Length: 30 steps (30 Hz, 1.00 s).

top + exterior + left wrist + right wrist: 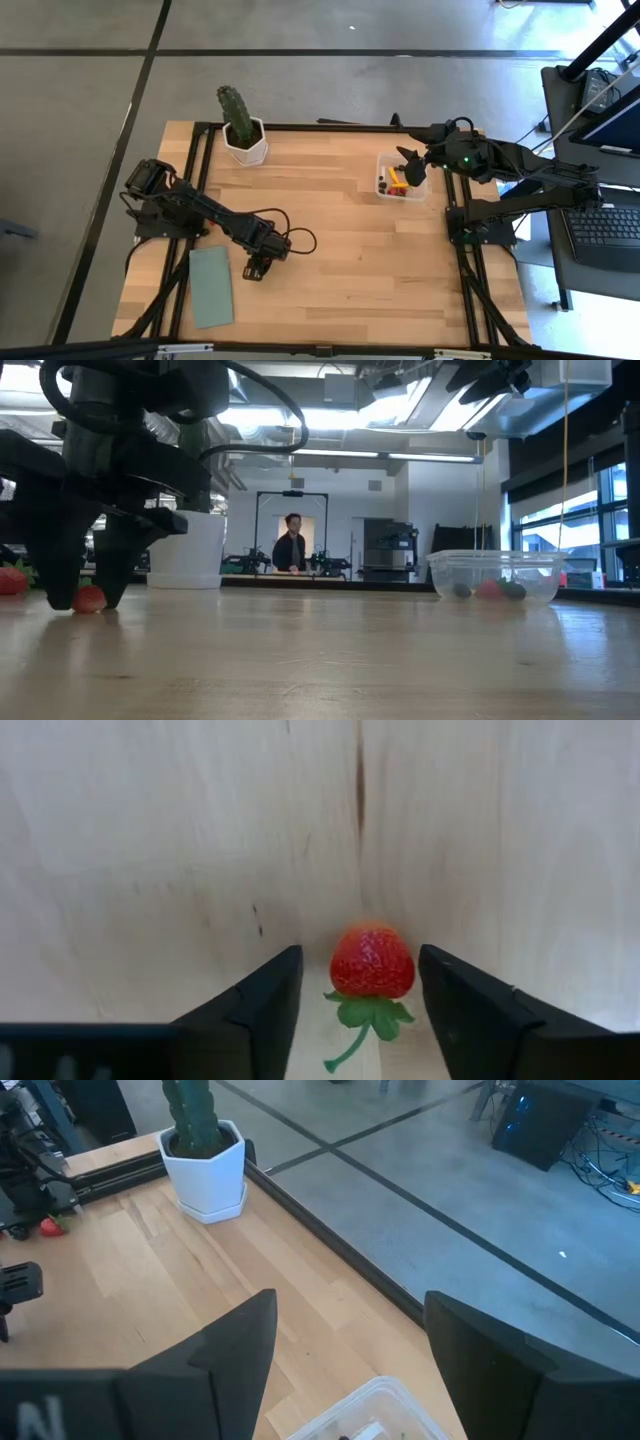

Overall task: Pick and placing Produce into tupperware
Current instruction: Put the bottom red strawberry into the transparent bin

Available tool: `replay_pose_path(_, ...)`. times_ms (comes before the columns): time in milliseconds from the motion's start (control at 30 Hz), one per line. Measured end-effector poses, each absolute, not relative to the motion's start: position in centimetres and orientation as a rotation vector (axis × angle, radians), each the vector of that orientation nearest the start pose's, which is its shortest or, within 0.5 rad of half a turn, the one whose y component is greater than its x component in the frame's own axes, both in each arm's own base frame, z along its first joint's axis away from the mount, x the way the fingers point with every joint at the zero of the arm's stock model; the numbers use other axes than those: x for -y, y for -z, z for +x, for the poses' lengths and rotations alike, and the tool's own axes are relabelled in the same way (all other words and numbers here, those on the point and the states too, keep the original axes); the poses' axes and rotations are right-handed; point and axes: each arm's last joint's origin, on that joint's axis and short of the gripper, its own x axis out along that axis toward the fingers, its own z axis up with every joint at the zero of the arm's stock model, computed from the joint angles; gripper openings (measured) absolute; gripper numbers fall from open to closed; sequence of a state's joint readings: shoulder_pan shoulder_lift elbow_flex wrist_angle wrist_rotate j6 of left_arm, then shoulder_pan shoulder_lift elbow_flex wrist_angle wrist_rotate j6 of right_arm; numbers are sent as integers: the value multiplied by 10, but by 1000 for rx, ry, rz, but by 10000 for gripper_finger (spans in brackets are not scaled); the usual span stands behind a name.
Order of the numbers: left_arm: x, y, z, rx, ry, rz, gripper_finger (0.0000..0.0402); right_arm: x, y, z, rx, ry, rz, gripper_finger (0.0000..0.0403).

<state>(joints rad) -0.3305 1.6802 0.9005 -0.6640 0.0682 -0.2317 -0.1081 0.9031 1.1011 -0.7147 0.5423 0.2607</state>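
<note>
A red toy strawberry (372,963) with a green stem lies on the wooden table. My left gripper (360,970) points down over it, open, one finger on each side and its tips close to the table (88,598). A narrow gap shows on both sides. The clear tupperware (400,180) stands at the far right of the table with several small produce pieces inside (497,588). My right gripper (412,165) hangs open above the tupperware's far rim, holding nothing (350,1305).
A cactus in a white hexagonal pot (243,130) stands at the far left. A flat green pad (211,285) lies near the front left, beside my left arm. Another red piece (50,1227) lies by the left arm. Bare wood spans the table's middle.
</note>
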Motion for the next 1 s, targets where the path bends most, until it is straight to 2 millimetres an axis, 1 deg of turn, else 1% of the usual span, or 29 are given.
replay_pose_path(267, 91, -140, 262, -1456, 147, 6, 107, 33, -372, 163, -427, 697, 133, 255)
replay_pose_path(300, 92, -140, 263, -1451, 151, 2, 103, 33, -372, 163, -427, 697, 133, 255)
replay_pose_path(533, 92, -140, 264, -1446, 151, -5, 103, 33, -372, 163, -427, 697, 133, 255)
replay_pose_path(633, 89, -143, 267, -1457, 135, -35, 103, 33, -372, 163, -427, 697, 133, 255)
replay_pose_path(733, 84, -156, 279, -1442, 189, -90, 103, 33, -372, 163, -427, 697, 132, 255)
replay_pose_path(833, 72, -173, 295, -1402, 277, -189, 103, 33, -373, 163, -418, 695, 131, 255)
replay_pose_path(933, 54, -195, 313, -1308, 357, -289, 103, 33, -374, 164, -407, 694, 133, 255)
replay_pose_path(1000, 37, -208, 323, -1248, 354, -333, 103, 33, -375, 164, -397, 692, 130, 255)
